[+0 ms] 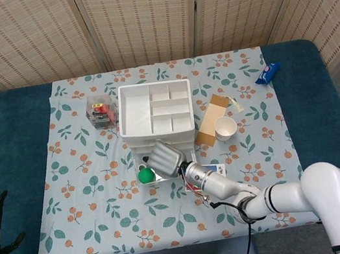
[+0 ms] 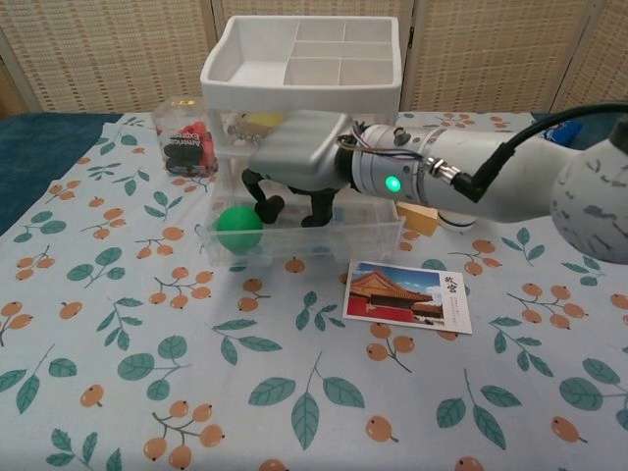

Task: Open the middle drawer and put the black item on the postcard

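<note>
Where drawer (image 2: pixel 294 240) open: green ball (image 2: pixel 237 228), black item (image 2: pixel 272 207).

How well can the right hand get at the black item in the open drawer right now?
Probably yes: the right hand hangs directly over the open drawer, fingers reaching in nearly level beside the black item. Only the green ball sits close.

drawer (image 2: pixel 294 231): clear glossy plastic | postcard (image 2: pixel 408 295): glossy paper, probably | tablecloth (image 2: pixel 147 373): matt printed cloth

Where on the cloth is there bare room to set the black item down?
Bare cloth lies in front of the postcard and across the near left side. It is crowded around the open drawer, where the right hand reaches in beside the green ball.
</note>
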{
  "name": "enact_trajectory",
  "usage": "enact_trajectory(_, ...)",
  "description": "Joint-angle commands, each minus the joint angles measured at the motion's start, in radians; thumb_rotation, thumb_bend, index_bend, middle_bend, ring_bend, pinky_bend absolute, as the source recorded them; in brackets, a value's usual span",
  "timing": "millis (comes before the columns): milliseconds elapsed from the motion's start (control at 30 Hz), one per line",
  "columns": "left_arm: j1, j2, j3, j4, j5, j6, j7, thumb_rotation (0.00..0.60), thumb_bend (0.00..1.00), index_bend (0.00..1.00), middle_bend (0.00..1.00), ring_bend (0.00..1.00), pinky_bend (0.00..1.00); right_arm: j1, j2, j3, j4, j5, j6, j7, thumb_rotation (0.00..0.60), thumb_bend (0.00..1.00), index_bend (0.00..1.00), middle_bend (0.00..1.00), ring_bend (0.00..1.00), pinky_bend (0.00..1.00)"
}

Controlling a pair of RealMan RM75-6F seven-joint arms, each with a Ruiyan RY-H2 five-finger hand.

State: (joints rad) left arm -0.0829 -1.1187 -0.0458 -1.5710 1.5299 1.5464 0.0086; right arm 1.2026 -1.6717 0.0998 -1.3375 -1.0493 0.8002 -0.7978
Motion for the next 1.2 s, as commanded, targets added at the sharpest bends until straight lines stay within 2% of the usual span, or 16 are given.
enact_trajectory(33, 0.0, 0.0, 0.0, 0.0, 0.0, 0.0, -0.001, 0.6, 0.15, 0.05, 0.0, 0.0, 0.08, 0.0, -0.002, 0.001, 0.003, -0.001, -0.001, 0.0, 0.6, 0.3, 0.34, 0.98, 1.0, 1.0)
enact_trajectory(500, 0.001, 0.001, -0.002, 0.005, -0.001, -0.002, -0.005, 0.6, 0.15, 0.05, 0.0, 0.0, 0.08, 0.001, -0.027, 0.012, 0.034, -0.009, -0.009, 0.014, 0.6, 0.31, 0.39, 0.98, 1.0, 1.0)
enact_trajectory(800, 0.0, -0.001, -0.003, 0.012, -0.003, -0.005, -0.009, 0.6, 0.15, 0.05, 0.0, 0.0, 0.08, 0.001, -0.031, 0.018, 0.044, -0.006, -0.017, 0.02, 0.6, 0.37, 0.49, 0.99, 1.0, 1.0)
enact_trajectory(1033, 0.001, -0.003, -0.003, 0.013, -0.002, -0.005, -0.01, 0.6, 0.15, 0.05, 0.0, 0.0, 0.08, -0.008, -0.02, 0.026, 0.021, -0.017, -0.001, 0.036, 0.6, 0.39, 0.53, 0.99, 1.0, 1.0)
enact_trajectory(1200, 0.0, -0.001, -0.004, 0.009, 0.003, -0.002, -0.008, 0.6, 0.15, 0.05, 0.0, 0.0, 0.08, -0.031, 0.014, 0.04, -0.04, -0.044, 0.051, 0.058, 0.6, 0.39, 0.53, 0.99, 1.0, 1.0)
